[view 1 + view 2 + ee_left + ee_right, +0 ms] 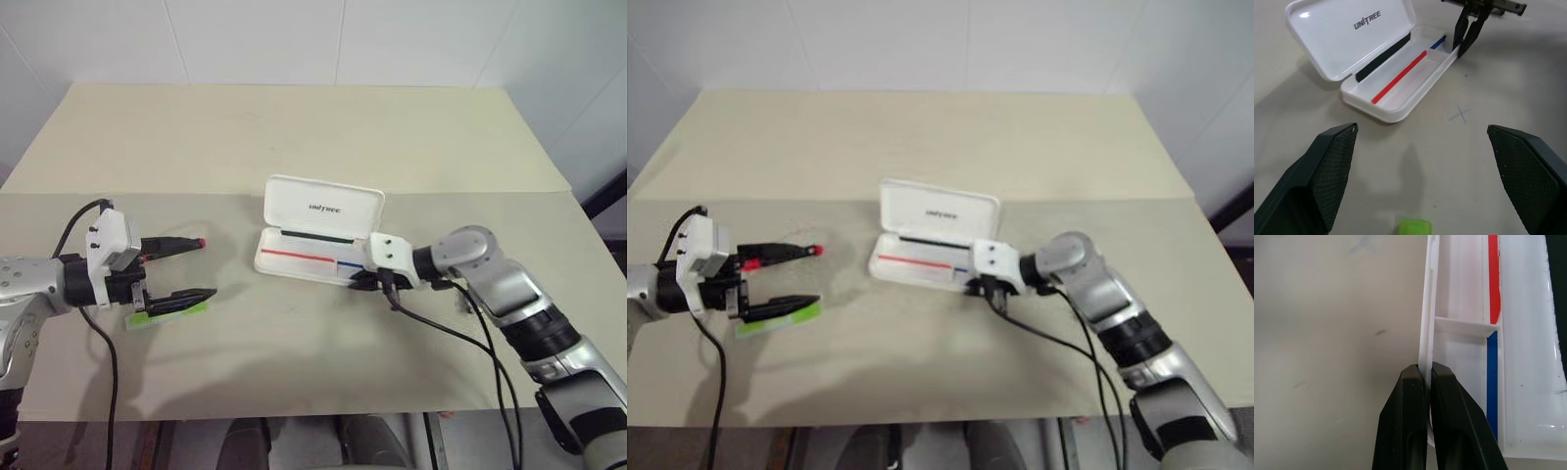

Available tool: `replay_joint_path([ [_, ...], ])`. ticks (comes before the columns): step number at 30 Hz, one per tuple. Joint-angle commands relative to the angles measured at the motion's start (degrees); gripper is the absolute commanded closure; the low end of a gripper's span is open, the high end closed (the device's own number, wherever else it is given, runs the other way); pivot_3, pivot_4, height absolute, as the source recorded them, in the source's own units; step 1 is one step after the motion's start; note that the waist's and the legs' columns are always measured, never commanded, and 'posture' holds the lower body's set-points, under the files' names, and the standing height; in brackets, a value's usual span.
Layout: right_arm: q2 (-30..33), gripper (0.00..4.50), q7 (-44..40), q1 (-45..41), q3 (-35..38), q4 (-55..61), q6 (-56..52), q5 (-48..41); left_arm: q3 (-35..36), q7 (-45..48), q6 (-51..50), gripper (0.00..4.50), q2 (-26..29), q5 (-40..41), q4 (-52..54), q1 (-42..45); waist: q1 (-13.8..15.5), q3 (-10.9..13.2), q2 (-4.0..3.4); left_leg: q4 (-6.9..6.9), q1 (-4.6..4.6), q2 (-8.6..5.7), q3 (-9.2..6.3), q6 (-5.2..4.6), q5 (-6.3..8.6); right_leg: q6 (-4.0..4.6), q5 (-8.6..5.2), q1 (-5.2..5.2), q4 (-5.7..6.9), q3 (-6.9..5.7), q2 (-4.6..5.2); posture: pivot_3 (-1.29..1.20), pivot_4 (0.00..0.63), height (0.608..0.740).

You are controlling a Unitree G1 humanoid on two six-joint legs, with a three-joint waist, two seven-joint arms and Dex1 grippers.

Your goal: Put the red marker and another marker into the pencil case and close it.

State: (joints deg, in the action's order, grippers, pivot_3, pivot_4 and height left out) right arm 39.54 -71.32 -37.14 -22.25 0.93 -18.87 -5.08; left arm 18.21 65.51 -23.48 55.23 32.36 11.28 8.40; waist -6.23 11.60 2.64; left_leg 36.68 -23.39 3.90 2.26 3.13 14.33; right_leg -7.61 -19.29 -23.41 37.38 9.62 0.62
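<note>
I see the pencil case [318, 235] lying open mid-table, my right gripper [1425, 377] pinched shut on its front wall. My left gripper [186, 269] hangs wide open over the green marker [162, 315]; the red marker [181, 243] lies just beyond
</note>
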Motion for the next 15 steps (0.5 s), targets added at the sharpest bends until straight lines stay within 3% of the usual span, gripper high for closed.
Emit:
replay_joint_path([
  [1, 2.59, 4.46, -4.21, 2.43, 2.18, 5.47, 5.56, -2.62, 2.49, 0.72, 2.26, 0.00, 1.20, -0.50, 0.96, -0.13, -0.02, 0.00, 0.00, 0.00, 0.00, 0.00, 0.00, 0.00, 0.00, 0.00, 0.00, 0.00, 0.00, 0.00, 0.00, 0.00, 0.150, 0.740],
  [8, 4.31, 4.46, -3.39, 6.96, 2.11, 7.78, 8.51, -1.22, 3.57, 0.69, 1.63, 0.00, 1.25, -0.08, 2.68, -1.85, -0.24, 0.00, 0.00, 0.00, 0.07, 0.01, 0.02, 0.00, 0.00, 0.02, -0.01, 0.01, 0.04, 0.04, -0.01, 0.00, 0.150, 0.740],
  [15, 1.56, 4.46, 0.13, 7.48, -0.26, 7.87, 8.68, 2.57, 3.51, 0.31, 0.12, 0.00, 1.35, 0.66, 4.51, -1.76, -0.35, 0.00, 0.01, 0.00, 0.08, 0.02, 0.03, 0.00, 0.00, 0.03, -0.02, 0.01, 0.06, 0.04, -0.02, 0.00, 0.150, 0.740],
])
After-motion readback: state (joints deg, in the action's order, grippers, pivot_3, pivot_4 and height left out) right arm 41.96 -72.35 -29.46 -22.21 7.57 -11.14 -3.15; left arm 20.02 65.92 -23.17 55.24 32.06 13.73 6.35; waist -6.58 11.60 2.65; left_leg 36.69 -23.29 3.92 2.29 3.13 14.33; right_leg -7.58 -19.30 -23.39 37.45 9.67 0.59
